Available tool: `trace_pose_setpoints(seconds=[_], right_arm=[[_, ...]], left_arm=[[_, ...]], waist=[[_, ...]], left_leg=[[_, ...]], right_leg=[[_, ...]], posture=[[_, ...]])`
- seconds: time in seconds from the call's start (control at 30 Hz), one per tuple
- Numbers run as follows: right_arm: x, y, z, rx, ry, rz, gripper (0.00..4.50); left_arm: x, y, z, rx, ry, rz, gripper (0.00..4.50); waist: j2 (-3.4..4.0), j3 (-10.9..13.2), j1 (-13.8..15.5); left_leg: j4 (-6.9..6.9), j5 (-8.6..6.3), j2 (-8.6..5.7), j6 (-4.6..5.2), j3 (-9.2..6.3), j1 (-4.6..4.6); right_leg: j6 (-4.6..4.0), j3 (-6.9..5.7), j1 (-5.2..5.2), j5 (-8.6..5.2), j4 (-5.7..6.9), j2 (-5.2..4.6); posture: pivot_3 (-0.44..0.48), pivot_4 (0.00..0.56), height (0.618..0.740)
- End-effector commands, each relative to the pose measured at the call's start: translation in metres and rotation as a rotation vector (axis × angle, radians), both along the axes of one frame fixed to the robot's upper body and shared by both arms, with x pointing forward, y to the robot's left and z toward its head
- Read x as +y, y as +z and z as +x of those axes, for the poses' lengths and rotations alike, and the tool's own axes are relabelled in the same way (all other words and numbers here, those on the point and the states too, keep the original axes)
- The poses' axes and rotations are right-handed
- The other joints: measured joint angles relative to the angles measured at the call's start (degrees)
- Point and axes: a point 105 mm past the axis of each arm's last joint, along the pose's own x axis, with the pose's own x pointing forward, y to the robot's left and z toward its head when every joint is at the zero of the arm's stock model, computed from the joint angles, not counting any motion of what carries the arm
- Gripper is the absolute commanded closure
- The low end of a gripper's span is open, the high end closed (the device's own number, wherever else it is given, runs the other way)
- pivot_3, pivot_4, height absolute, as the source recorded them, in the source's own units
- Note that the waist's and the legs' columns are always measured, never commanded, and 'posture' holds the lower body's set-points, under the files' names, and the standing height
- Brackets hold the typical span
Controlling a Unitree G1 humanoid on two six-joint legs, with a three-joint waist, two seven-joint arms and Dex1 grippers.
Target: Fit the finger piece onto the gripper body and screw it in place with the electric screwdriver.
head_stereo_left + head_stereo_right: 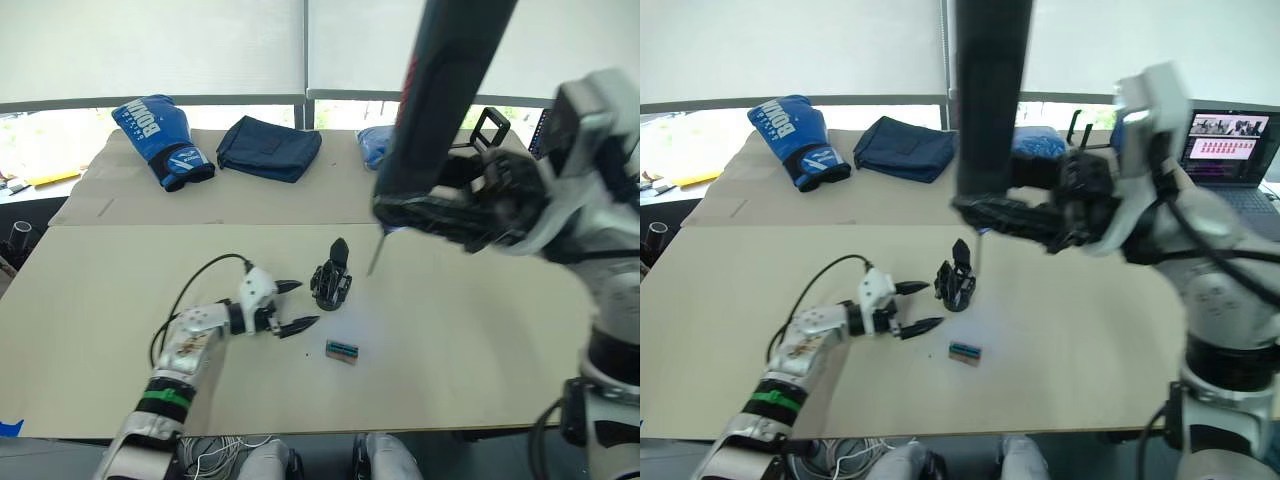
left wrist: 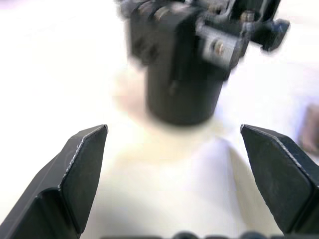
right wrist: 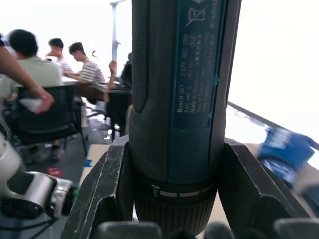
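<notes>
Right gripper (image 3: 174, 199) clamps the electric screwdriver (image 1: 440, 90), its top cut off by the frame, bit at 3 o'clock of the gripper body (image 1: 331, 280). Left gripper (image 1: 295, 306), jaws apart, sits at its 8 o'clock.

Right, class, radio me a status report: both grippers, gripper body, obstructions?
Left gripper open beside gripper body. Right gripper shut on electric screwdriver, bit above body. Small block nearby, not blocking.

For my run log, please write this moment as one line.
left gripper: open, on table beside gripper body | right gripper: shut on electric screwdriver, raised, bit down | small green-and-brown block: on table
</notes>
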Motion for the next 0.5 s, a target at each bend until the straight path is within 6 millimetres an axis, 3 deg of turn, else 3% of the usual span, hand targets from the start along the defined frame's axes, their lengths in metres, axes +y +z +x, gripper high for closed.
trace_pose_setpoints(seconds=[0.03, 0.13, 0.23, 0.5], right_arm=[[-0.035, 0.003, 0.005, 0.213, -0.151, -0.122, 2.57], [-0.064, -0.003, 0.015, 0.401, -0.293, -0.172, 2.57], [-0.099, -0.047, 0.021, 0.592, -0.523, -0.447, 2.57], [-0.172, -0.114, 0.027, 0.821, -0.772, -0.743, 2.57]], left_arm=[[0.026, 0.03, -0.025, -0.005, -0.134, -0.068, 0.01], [0.044, 0.059, -0.032, -0.017, -0.195, -0.063, 0.01], [0.054, 0.079, -0.041, -0.047, -0.261, -0.021, 0.01], [0.064, 0.09, -0.04, -0.141, -0.246, -0.012, 0.01]], waist=[[0.04, 0.2, 0.1], [0.1, 0.5, 0.4], [0.28, 0.6, 1.2], [0.36, 0.6, 0.9]], left_leg=[[0.0, 0.0, 0.0, 0.0, 0.04, -0.11], [0.07, 0.03, -0.01, -0.04, 0.04, -0.45], [0.15, 0.07, -0.03, -0.04, 0.01, -0.75], [0.13, 0.03, -0.03, 0.07, 0.29, -0.87]], right_leg=[[-0.05, 0.02, -0.17, -0.03, 0.05, -0.01], [-0.09, 0.03, -0.52, -0.02, 0.09, -0.04], [-0.11, -0.03, -0.7, -0.01, 0.02, -0.08], [0.43, -0.12, -0.64, 0.22, -0.57, 0.34]], posture=[[0.0, 0.15, 0.74], [0.0, 0.15, 0.74], [0.0, 0.15, 0.74], [0.0, 0.15, 0.74]])
